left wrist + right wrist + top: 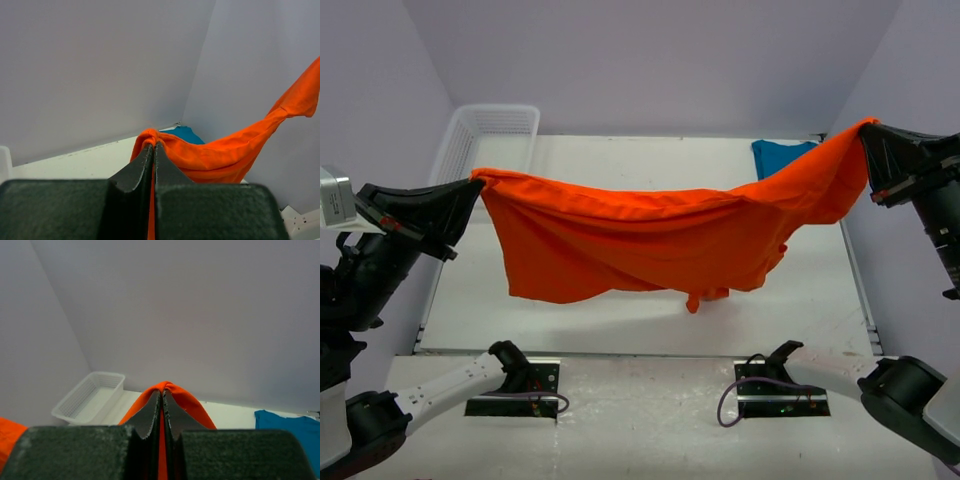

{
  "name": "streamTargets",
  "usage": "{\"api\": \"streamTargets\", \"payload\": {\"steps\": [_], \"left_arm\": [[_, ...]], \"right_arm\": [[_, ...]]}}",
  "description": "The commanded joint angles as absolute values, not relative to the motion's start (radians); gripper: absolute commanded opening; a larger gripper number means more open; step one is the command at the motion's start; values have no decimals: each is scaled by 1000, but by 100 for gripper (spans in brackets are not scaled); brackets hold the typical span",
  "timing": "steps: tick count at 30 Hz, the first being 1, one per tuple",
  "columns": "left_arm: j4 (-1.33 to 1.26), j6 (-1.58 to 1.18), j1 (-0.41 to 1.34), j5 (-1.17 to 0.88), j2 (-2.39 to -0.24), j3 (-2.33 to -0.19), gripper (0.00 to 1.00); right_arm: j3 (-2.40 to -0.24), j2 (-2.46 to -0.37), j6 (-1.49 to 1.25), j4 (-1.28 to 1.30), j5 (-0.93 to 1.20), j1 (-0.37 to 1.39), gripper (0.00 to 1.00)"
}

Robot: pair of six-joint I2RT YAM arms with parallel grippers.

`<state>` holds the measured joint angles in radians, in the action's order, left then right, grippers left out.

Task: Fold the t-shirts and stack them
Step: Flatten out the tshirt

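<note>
The orange-red t-shirt [650, 245] hangs stretched in the air between both grippers, sagging in the middle above the white table [620, 325]. My left gripper [475, 182] is shut on its left corner; in the left wrist view the cloth [210, 155] bunches over the shut gripper [153, 146]. My right gripper [865, 130] is shut on its right corner; in the right wrist view the cloth [192, 407] drapes over the shut gripper [162, 394]. The teal-blue t-shirt [782, 155] lies at the table's back right, partly hidden behind the orange one; it also shows in the left wrist view [184, 134] and the right wrist view [295, 432].
A white mesh basket [485, 135] stands at the back left of the table, also in the right wrist view [90, 397]. Pale walls close in on three sides. The arm bases [515, 385] sit at the near edge.
</note>
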<state>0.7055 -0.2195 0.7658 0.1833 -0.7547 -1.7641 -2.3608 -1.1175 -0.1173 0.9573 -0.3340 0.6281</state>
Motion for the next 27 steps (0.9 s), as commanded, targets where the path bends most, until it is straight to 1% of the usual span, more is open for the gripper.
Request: {"api": "streamTargets", "payload": {"steps": [1,7,11,19,21,24,25,27], "left_arm": [[624,-170,765,137,-752,-1747,0],[539,-144,767,80,-710,-1690,0],[493,-135,765,28,-695,-1680,0],[446,-147,765,-48,-666,-1657,0],[459,-143,765,-17,-676,-1646,0],[518,-150,765,147,-730,-1606,0],[531,-153,765,202,-748,-1583,0],[576,-187,765,403,-823,-1507,0]], "right_arm": [[-2368,-1115,-72,864,-267,626,0],[-2352,-1098,-52,802,-181,626,0],[-2385,-1104,-40,805,-132,626,0],[-2349,-1057,-57,782,-40,627,0],[-2347,-1066,-60,782,-34,627,0],[-2287,-1106,-40,755,-87,627,0],[-2257,-1153,-25,738,-121,627,0],[-2258,-1228,8,738,-210,624,0]]}}
